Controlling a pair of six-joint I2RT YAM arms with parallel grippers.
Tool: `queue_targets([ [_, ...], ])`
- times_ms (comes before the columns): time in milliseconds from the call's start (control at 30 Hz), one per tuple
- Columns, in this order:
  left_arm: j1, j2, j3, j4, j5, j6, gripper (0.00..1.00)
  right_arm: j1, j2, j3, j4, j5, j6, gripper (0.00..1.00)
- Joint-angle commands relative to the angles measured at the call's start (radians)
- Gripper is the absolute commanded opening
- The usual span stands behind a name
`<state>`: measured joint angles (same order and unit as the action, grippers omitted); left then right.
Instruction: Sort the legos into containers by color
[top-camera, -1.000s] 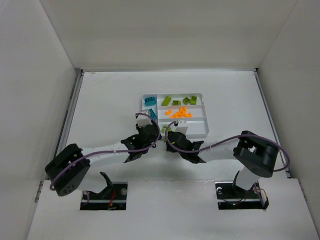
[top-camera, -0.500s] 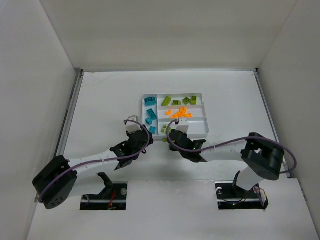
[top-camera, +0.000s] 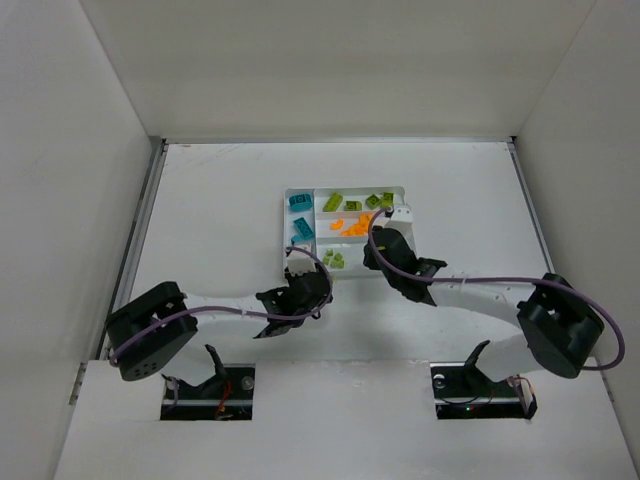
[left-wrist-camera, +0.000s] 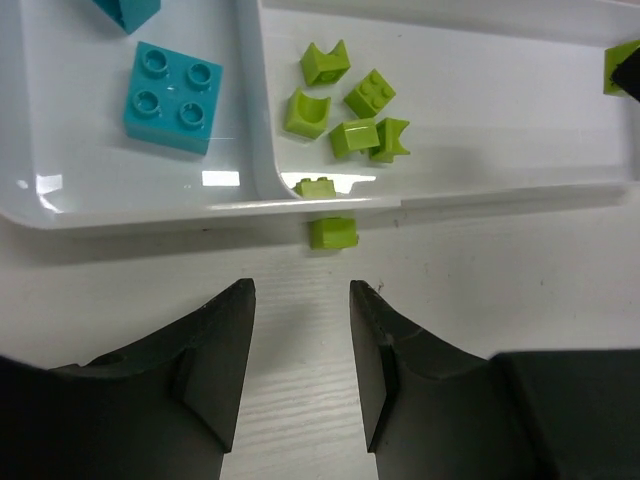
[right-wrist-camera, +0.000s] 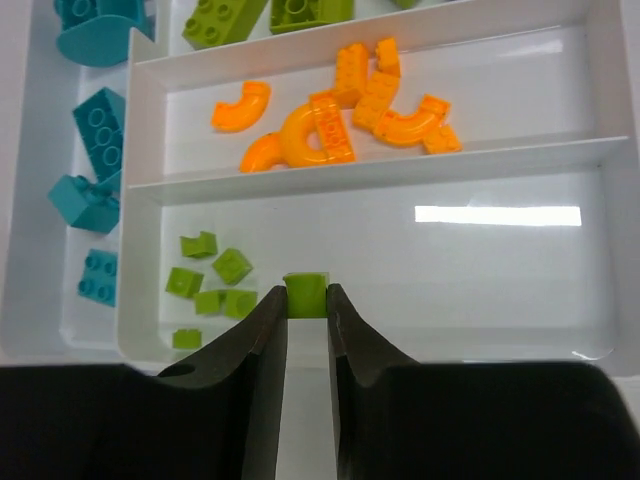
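Nearly sorted, seemingly. Teal bricks (left-wrist-camera: 172, 85) in the lengthwise section of the white tray (left-wrist-camera: 150, 212). Left fingers (left-wrist-camera: 225, 345) parted, empty, facing one stray lime brick (left-wrist-camera: 333, 232) on the surface (left-wrist-camera: 500, 285), against the wall. Right fingers (right-wrist-camera: 262, 345) clamped on another lime brick (right-wrist-camera: 306, 295) over the lime section.

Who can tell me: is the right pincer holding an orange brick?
No, the right pincer is shut on a lime brick.

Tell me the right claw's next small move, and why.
Probably lower slightly and open: the right claw is shut on a lime brick over the near compartment, where other small lime bricks already lie.
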<state>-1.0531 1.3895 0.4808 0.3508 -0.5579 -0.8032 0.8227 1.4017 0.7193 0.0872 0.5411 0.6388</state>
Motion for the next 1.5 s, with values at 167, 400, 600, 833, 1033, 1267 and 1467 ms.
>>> queue_targets([
  [167,-0.017,0.149,0.117,0.074,-0.03,-0.024,0.39,-0.072,0.016,0.011,0.108,-0.096,-0.054,0.48],
  [400,-0.021,0.223,0.154,0.063,-0.04,-0.019,0.34,-0.067,-0.064,-0.076,0.129,-0.099,-0.041,0.49],
  [600,-0.034,0.269,0.18,0.053,-0.08,0.004,0.22,-0.047,-0.124,-0.155,0.138,-0.099,0.001,0.49],
  [833,-0.095,0.254,0.212,0.027,-0.132,0.056,0.13,-0.02,-0.213,-0.247,0.141,-0.089,0.027,0.49],
  [1033,-0.126,0.108,0.272,-0.032,-0.145,0.116,0.14,-0.044,-0.279,-0.305,0.155,-0.076,0.036,0.49],
  [1267,-0.011,0.166,0.357,-0.004,-0.08,0.185,0.17,-0.056,-0.291,-0.345,0.181,-0.076,0.05,0.49],
  [1467,0.054,0.238,0.394,-0.009,0.012,0.177,0.41,-0.058,-0.325,-0.368,0.204,-0.043,0.048,0.49],
])
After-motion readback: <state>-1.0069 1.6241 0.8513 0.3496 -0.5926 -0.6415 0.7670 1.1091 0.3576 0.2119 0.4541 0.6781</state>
